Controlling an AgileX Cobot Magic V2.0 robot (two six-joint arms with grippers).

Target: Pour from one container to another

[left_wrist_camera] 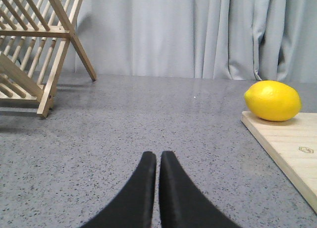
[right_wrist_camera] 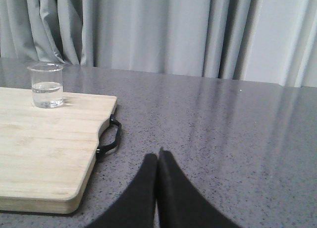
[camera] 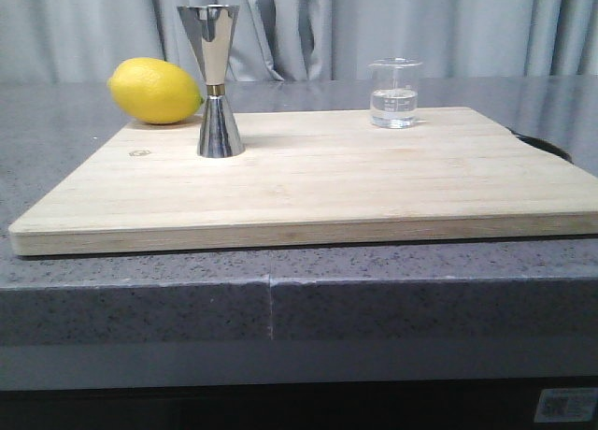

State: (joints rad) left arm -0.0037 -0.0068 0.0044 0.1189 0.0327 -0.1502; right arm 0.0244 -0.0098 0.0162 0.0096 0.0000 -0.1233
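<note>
Right, nothing started yet. Beaker (camera: 394, 93) sits upright near the far right edge of the cutting board (camera: 327, 187), clear liquid filling under half of it. Jigger (camera: 214, 79) stands upright on the left part of the board, well apart from the beaker, with a lemon (camera: 154, 91) just behind and left of it.

Risks, as I judge them:
- Jigger is tall on a narrow base, so any nudge from arm or beaker lip likely tips it.
- Its top cup is small, so a fast tilt or an off-centre lip would spill onto the board.
- Glass beaker is smooth, so a low or weak grip could let it slip or rotate mid-pour.
- Lemon crowds the jigger's far left side, which limits approach from there.

Left end effector (left_wrist_camera: 157, 158): fingers pressed together, holding nothing, over bare desk (left_wrist_camera: 148, 119) left of the board. Right end effector (right_wrist_camera: 158, 158): fingers together, empty, over desk to the right of the board, well short of the beaker.
</note>
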